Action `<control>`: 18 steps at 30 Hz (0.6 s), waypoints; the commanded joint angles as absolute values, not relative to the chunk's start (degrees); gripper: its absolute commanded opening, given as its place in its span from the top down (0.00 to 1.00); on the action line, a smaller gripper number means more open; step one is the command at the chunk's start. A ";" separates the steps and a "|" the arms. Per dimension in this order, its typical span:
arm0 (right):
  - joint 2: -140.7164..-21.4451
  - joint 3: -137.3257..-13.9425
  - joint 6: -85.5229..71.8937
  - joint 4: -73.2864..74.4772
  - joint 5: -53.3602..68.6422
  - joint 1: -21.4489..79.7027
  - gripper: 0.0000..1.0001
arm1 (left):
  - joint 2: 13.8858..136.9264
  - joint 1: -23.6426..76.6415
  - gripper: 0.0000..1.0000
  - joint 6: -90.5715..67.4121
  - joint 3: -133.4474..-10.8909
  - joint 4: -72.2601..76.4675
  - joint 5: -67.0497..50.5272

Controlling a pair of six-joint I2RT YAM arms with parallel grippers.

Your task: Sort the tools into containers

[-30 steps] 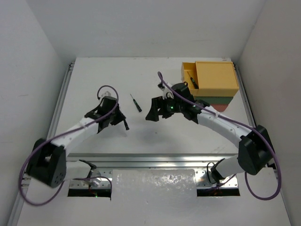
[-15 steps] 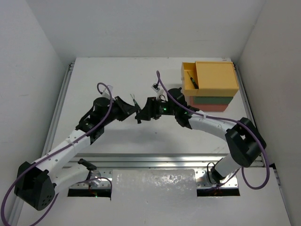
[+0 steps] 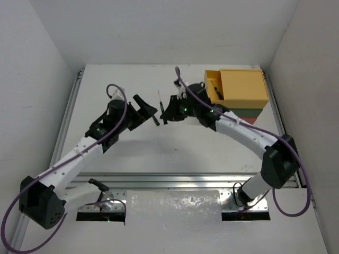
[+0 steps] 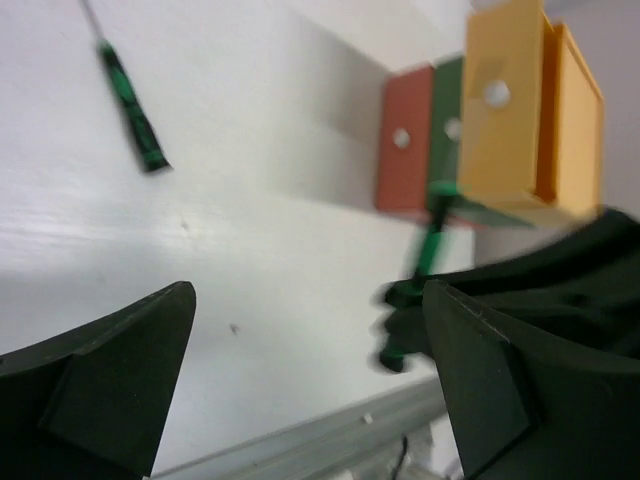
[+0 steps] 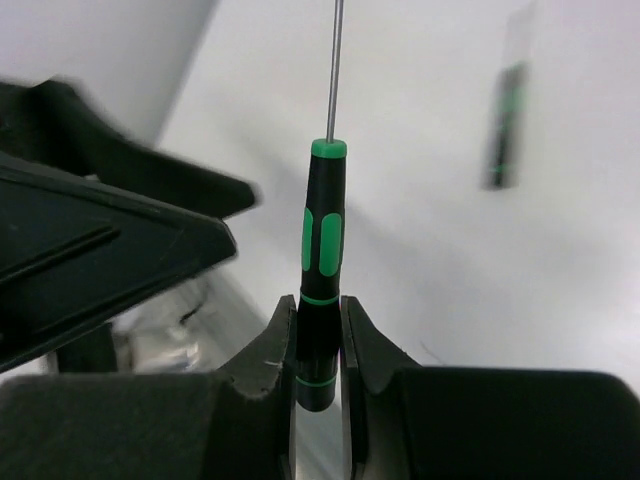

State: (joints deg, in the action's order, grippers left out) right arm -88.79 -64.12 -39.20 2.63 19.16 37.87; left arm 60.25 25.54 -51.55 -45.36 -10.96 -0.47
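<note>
Thin black-and-green screwdriver is hanging off the surface around mid-table, between the two arms, shaft pointing away from the right wrist. The right gripper is clamping it at the butt end of the handle, jaws pressed tight on both sides, so most of the handle and all of the shaft are sticking out free. The left gripper is standing just beside it, jaws spread wide and holding nothing. This is reading as a hand-over between the arms, with the right arm being the one now carrying. A second screwdriver is lying flat on the table close by, untouched. Further right, the stack of boxes is sitting at the far right corner: yellow container on top with its drawer pulled out and a dark tool lying in it, too small to name, then the dark green container, then the red-orange container at the bottom. Next move, as I am judging it: the right arm is needing to swing back towards the stack, bring the tool over the open yellow drawer, and release low. The grip is short, so the long shaft could be catching the drawer wall.
</note>
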 commanded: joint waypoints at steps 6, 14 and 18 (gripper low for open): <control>-91.40 -90.42 -21.81 40.49 -12.64 27.26 1.00 | 76.89 25.66 0.05 -45.97 -58.35 -22.07 16.17; -99.66 -101.86 -14.94 45.79 -18.82 19.17 1.00 | 96.49 25.75 0.05 -44.65 -73.82 -28.38 18.02; -101.69 -103.10 -14.41 45.97 -17.76 16.09 1.00 | 99.66 25.84 0.05 -44.82 -76.46 -27.42 17.40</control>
